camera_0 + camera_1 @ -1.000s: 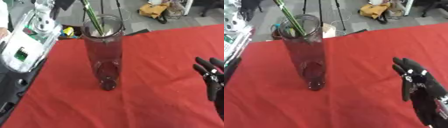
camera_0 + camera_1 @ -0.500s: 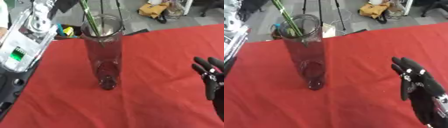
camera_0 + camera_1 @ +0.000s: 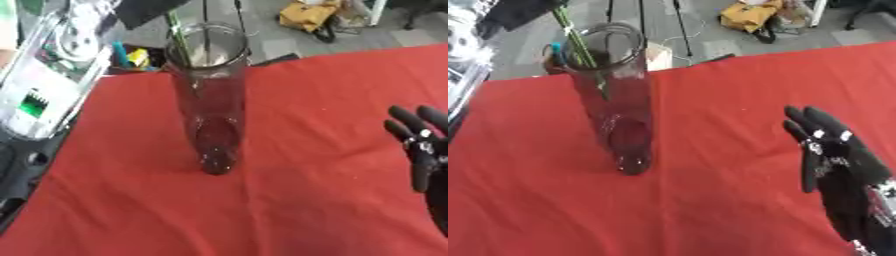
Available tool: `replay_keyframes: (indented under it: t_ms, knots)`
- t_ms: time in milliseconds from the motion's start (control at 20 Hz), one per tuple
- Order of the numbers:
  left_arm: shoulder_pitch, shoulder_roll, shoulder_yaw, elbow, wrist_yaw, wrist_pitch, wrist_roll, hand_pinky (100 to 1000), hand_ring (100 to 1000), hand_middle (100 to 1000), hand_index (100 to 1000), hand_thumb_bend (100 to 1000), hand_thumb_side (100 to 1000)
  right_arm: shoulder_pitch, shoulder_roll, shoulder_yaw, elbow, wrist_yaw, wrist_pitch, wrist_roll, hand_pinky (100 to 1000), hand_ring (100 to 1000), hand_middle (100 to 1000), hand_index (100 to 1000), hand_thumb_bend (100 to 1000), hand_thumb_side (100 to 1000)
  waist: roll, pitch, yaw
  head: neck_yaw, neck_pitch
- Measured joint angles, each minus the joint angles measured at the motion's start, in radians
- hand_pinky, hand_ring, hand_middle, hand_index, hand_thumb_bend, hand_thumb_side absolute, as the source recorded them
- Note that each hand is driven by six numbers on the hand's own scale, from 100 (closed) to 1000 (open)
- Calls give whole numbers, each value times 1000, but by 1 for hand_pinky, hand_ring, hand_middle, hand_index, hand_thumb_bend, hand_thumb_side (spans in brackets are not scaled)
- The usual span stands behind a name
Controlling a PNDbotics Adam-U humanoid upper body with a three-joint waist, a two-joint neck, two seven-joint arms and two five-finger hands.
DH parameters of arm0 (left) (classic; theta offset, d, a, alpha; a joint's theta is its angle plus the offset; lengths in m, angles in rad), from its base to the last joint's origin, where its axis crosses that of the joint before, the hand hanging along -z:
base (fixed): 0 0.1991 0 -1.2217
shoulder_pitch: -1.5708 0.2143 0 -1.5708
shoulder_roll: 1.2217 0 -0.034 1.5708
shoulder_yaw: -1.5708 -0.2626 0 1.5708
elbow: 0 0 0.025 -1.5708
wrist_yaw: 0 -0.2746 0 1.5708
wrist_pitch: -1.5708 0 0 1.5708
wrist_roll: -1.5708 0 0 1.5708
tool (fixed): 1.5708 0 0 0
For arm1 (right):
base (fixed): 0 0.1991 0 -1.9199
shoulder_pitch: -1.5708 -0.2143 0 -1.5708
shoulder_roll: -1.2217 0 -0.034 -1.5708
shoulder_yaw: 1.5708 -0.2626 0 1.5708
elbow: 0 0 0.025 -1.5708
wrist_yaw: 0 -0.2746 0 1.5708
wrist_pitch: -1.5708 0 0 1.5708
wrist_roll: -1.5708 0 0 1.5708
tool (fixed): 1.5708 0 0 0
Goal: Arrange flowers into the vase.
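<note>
At the lower right of the frame the right hand (image 3: 833, 160) hangs over the worktop (image 3: 710, 200), fingers straight and slightly spread, holding nothing, well apart from everything else. The worktop is covered by a red cloth. Left of centre, farther up the frame, a tall clear glass vase (image 3: 208, 100) stands upright on the cloth. A green stem (image 3: 579, 47) leans inside it, its lower part below the rim, its upper part rising past the rim toward the upper left of the frame. The robot's left arm (image 3: 44, 85), white and black, fills the left edge; its hand cannot be told. Beyond the worktop's far edge lies grey floor with a yellow bag (image 3: 306, 15).
</note>
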Motion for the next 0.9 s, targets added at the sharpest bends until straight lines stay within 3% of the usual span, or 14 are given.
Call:
replay_keyframes:
  t_ms: [400,500,900]
  knots:
    - [11,0,-6,0,-30,-16,-46,441,608,644,790,100,777,0,0,-3,0,-2,0,-5,1000,1000,263,941,100,1000,-2,0,0,0,0]
    - [11,0,-6,0,-33,-20,-50,482,663,706,838,100,827,0,0,-3,0,-2,0,-5,1000,1000,263,941,100,1000,-2,0,0,0,-1]
    - [14,1,-6,0,-63,-34,-99,581,733,759,882,100,801,0,0,-3,0,-2,3,-8,1000,1000,263,941,100,1000,1,0,-1,-4,-2]
